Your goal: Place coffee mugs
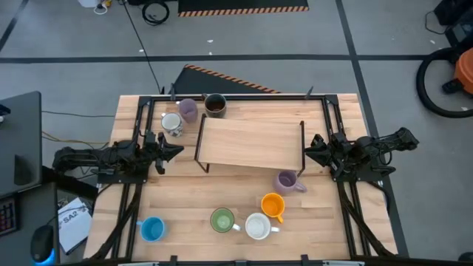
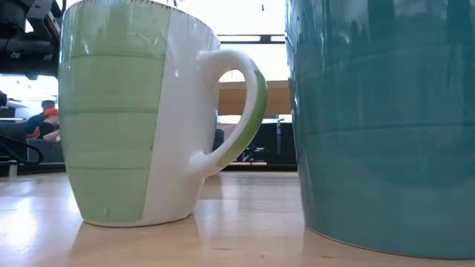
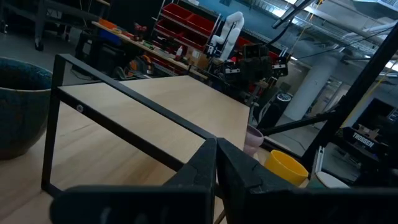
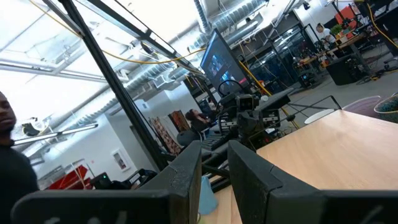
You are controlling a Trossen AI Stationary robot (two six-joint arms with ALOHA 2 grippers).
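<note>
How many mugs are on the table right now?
8. Behind the shelf: lavender mug, dark brown mug, patterned white mug. In front: second lavender mug, orange mug, green mug, white mug, blue mug.

The wooden table (image 1: 177,207) carries a wood-topped metal rack (image 1: 251,142) and eight mugs (image 1: 273,205) standing around it.

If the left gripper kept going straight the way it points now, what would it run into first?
Most likely the wooden shelf: the left gripper, fingers together, aims at its near end frame, just below the board. Depth is hard to judge.
</note>
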